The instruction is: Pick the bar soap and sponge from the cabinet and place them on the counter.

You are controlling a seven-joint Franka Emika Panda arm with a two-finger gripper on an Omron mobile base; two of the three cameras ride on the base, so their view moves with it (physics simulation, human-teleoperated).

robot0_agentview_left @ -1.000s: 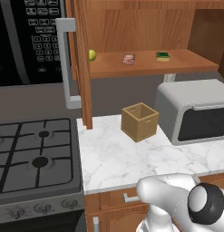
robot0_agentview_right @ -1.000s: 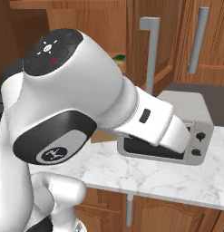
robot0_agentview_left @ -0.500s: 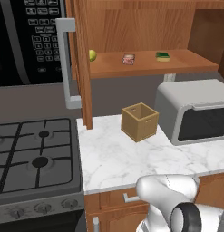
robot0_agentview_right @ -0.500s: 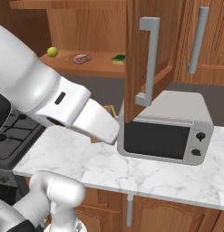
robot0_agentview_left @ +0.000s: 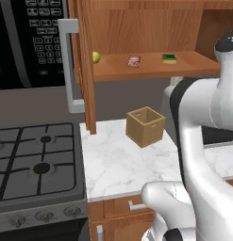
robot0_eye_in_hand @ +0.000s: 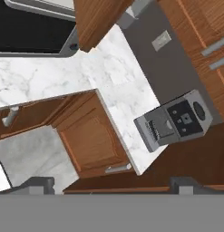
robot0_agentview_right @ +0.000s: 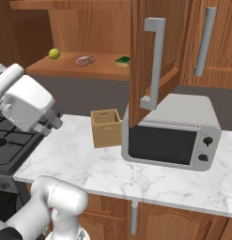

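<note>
Gripper [robot0_eye_in_hand: 111, 186] jaws wide, empty, aimed away at far counter end. Bar soap [robot0_agentview_left: 134, 61] + sponge [robot0_agentview_left: 169, 58] on cabinet [robot0_agentview_left: 151, 70] shelf, apart. Counter [robot0_agentview_left: 118, 160] below. Swing hand up, approach soap level, clear open door edge, centre before closing.

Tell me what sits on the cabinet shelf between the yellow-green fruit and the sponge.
The bar soap lies between the fruit and the sponge, apart from both, seen in both base views.

a home kitchen: black gas stove [robot0_agentview_left: 35, 162] beside a white marble bench [robot0_agentview_left: 122, 162], brown wooden cabinet [robot0_agentview_left: 137, 37] up on the wall, grey toaster oven [robot0_agentview_right: 171, 136], black microwave [robot0_agentview_left: 28, 42] above the stove, wooden drawers below.
</note>
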